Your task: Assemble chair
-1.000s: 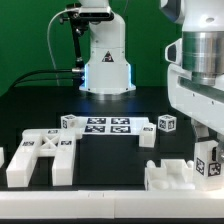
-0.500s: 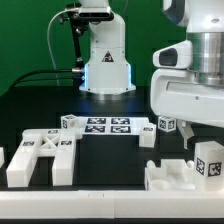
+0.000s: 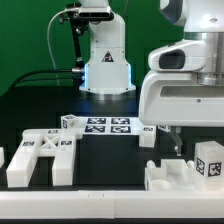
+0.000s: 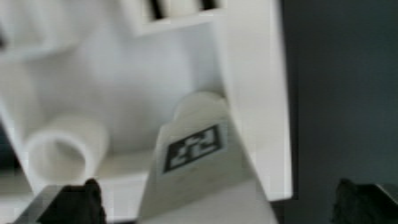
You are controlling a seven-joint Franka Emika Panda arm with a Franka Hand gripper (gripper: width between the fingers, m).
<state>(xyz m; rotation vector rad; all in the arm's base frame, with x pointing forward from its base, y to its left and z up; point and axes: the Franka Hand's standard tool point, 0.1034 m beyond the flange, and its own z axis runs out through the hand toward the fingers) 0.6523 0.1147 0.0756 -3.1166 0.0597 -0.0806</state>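
At the exterior view's left edge a sliver of a white chair piece (image 3: 2, 160) is cut off by the frame, and just beside it lies the slotted panel (image 3: 40, 158), flat, black table (image 3: 115, 165) showing through its cut-outs. Behind it a small block (image 3: 68, 122) stands at the near end of the marker board (image 3: 105, 125), with a short bar (image 3: 148, 133) at the board's other end. In front of the board the table lies bare up to its white front edge (image 3: 100, 205), a wide lane for moving. On the exterior view's right the arm's bulky white head hangs above a low block (image 3: 172, 176) and a tagged piece (image 3: 210, 160) close to the front edge. In the wrist view the gripper (image 4: 217, 203) is spread wide, gripping nothing, fingertips (image 4: 71, 200) either side of a tagged white post beside a tray that has a round socket (image 4: 63, 155) in it
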